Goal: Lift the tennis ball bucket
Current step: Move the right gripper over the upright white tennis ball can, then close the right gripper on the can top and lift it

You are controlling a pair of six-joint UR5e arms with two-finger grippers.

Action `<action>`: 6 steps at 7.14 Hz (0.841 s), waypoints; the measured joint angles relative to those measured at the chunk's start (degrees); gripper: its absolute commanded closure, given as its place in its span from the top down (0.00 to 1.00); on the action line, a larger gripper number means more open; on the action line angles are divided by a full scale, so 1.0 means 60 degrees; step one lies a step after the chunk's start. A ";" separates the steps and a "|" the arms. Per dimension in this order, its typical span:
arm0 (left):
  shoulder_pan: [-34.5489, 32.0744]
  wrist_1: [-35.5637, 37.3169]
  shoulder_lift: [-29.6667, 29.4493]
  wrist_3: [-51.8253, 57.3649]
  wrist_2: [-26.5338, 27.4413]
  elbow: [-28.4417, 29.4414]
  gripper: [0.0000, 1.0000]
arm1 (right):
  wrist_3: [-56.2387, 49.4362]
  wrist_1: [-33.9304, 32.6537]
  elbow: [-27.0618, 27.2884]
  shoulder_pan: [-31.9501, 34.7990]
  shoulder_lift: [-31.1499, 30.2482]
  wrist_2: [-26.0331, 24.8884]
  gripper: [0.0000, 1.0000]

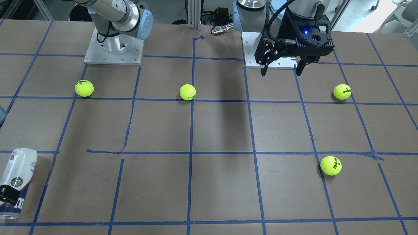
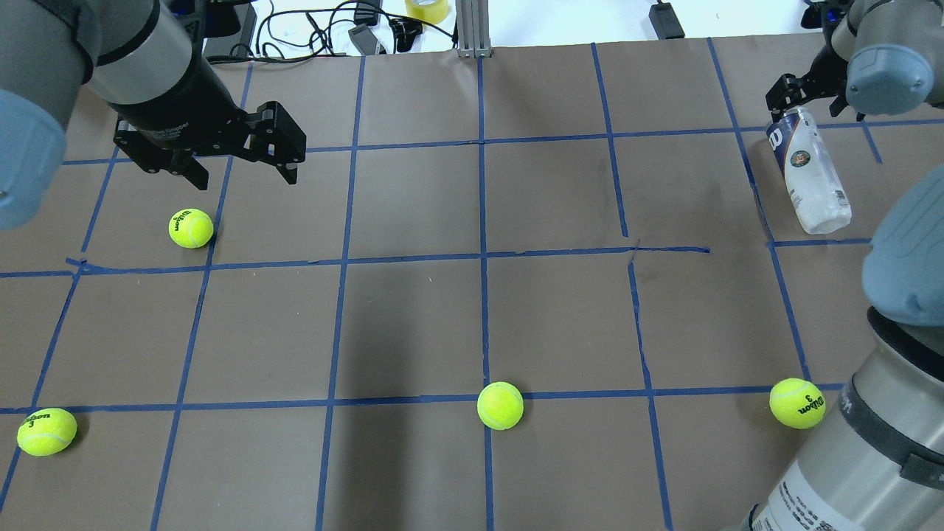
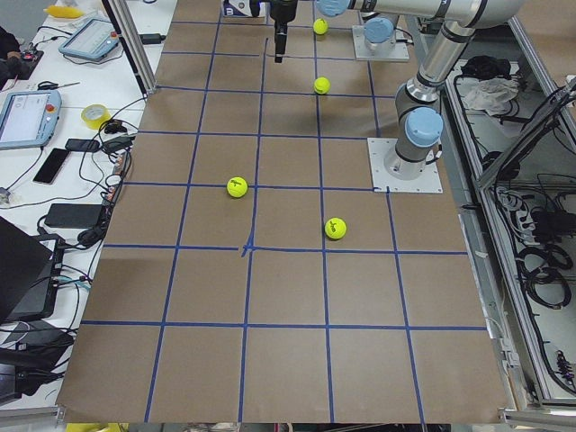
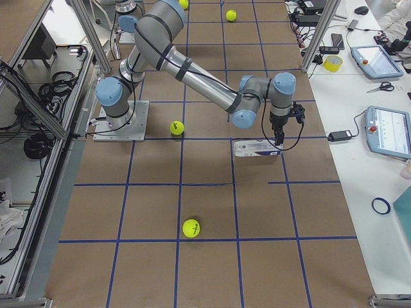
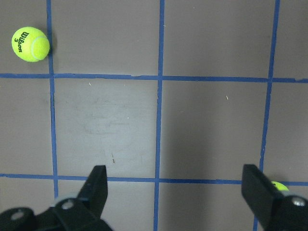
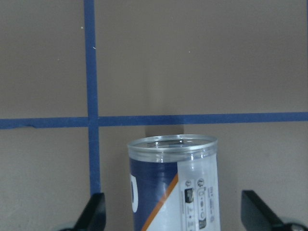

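Observation:
The tennis ball bucket [image 2: 811,184] is a clear can with a white label and a navy band. It lies on its side at the table's far right edge and also shows in the front-facing view [image 1: 18,169]. My right gripper [image 2: 810,103] is open and still above the can's navy end. In the right wrist view the can [image 6: 159,192] shows between the spread fingers [image 6: 96,211], with a gap on each side. One finger shows over the band in the front-facing view [image 1: 9,194]. My left gripper [image 2: 236,166] is open, empty and held above the table, far from the can.
Several yellow-green tennis balls lie on the brown table with its blue tape grid: one near my left gripper [image 2: 190,228], one at the near left [image 2: 46,431], one at the near middle [image 2: 500,405] and one by my right arm's base [image 2: 796,403].

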 measured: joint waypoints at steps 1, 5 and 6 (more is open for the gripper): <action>0.0001 -0.0025 0.0004 0.0000 0.0000 0.0000 1.00 | -0.0219 -0.0065 -0.0022 -0.0058 0.0196 0.0009 1.00; 0.0001 -0.0045 0.0014 0.0000 0.0000 0.0000 1.00 | -0.0699 -0.0568 -0.0050 -0.0114 0.0837 -0.0037 1.00; 0.0003 -0.0045 0.0014 0.0000 0.0000 0.0000 1.00 | -0.0804 -0.0794 -0.0087 -0.0118 0.0950 -0.0042 1.00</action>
